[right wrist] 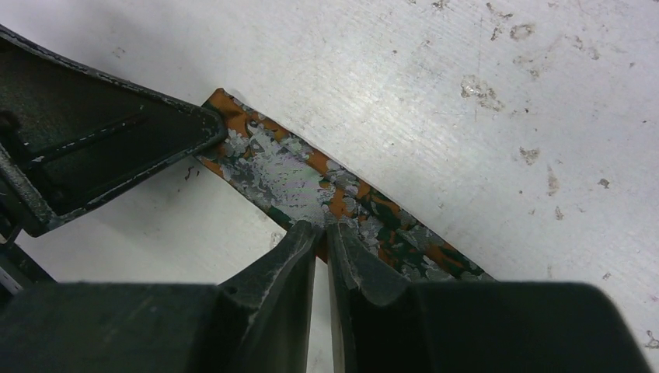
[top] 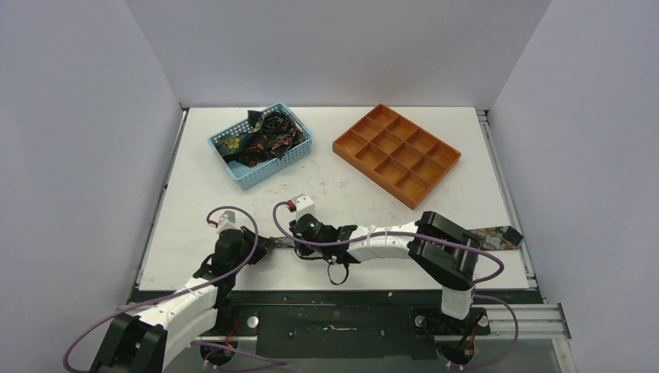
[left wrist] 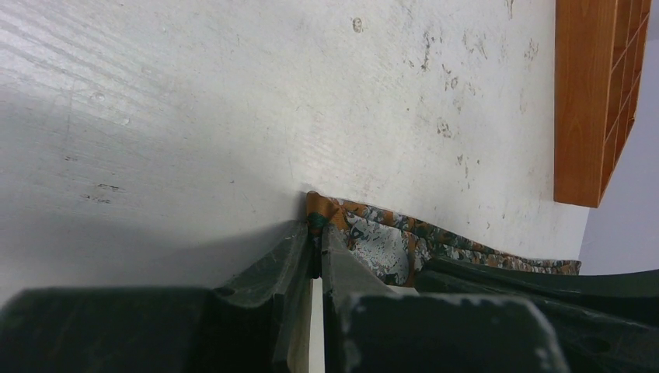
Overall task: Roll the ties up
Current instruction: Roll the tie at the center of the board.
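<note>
One tie lies flat along the table's near edge; its wide end [top: 497,237] shows at the right, and the right arm hides the middle. Its narrow end, orange, teal and grey, shows in the left wrist view [left wrist: 388,241] and the right wrist view [right wrist: 272,167]. My left gripper [top: 264,245] is shut on the very tip of the narrow end [left wrist: 317,225]. My right gripper [top: 289,233] is closing on the tie's near edge [right wrist: 320,229], a short way along from the tip. The left gripper's finger [right wrist: 101,148] rests at the tip. More ties [top: 264,136] lie in the basket.
A light-blue mesh basket [top: 225,144] stands at the back left. An orange compartment tray [top: 396,153] stands at the back right and also shows in the left wrist view [left wrist: 598,93]. The table's near edge runs just below both grippers.
</note>
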You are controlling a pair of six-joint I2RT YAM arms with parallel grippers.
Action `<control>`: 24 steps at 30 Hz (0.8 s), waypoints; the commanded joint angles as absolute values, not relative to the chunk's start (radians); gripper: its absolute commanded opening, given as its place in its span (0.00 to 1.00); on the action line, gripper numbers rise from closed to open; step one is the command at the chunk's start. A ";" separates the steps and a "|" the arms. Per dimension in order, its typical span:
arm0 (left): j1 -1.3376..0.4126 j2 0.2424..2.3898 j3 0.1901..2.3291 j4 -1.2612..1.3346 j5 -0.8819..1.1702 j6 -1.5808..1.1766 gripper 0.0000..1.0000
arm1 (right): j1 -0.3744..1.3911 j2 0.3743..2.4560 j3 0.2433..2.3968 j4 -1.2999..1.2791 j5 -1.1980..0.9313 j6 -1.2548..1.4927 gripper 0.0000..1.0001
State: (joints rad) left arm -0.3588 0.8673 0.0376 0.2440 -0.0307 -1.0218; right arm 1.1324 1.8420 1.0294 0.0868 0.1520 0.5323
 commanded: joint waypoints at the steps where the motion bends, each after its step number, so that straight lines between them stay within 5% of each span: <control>1: -0.355 0.834 0.030 0.222 -0.048 -1.001 0.00 | 1.133 1.816 1.058 0.084 0.168 0.521 0.14; 24: -0.390 0.640 0.111 0.030 -0.014 -0.957 0.00 | 1.113 1.973 1.041 0.145 0.065 0.587 0.05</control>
State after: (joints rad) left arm -0.3664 0.6662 0.0471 0.0532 -0.0399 -0.9821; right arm 1.1297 1.9091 1.0500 0.1287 0.1371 0.5446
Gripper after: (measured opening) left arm 0.049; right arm 0.061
